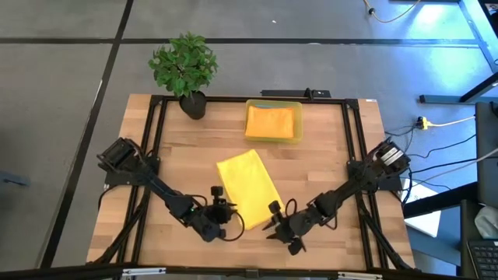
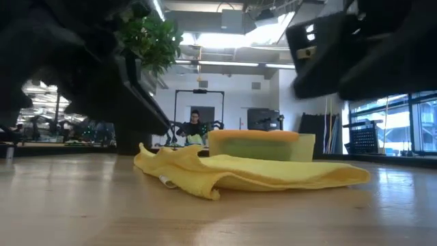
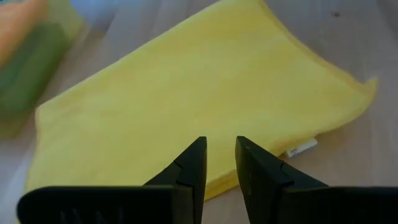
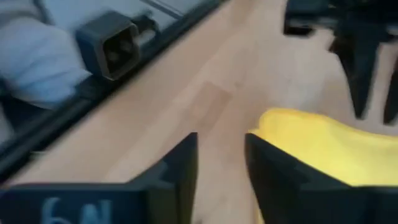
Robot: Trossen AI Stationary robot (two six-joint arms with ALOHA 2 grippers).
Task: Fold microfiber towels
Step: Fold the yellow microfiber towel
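Towel (image 1: 247,187) (yellow) lies folded once; left gripper (image 3: 219,163) and right gripper (image 4: 221,168) both parted, empty beside its near edge; regrasp for second fold

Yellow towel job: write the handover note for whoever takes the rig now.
Left claw: open, empty, at the near edge of the yellow towel.
Right claw: open, empty, beside the towel's near corner.
Towel lies folded over on the table, rumpled at one end.
Bin at the back holds an orange towel on top.
Left: finish folding the yellow one.
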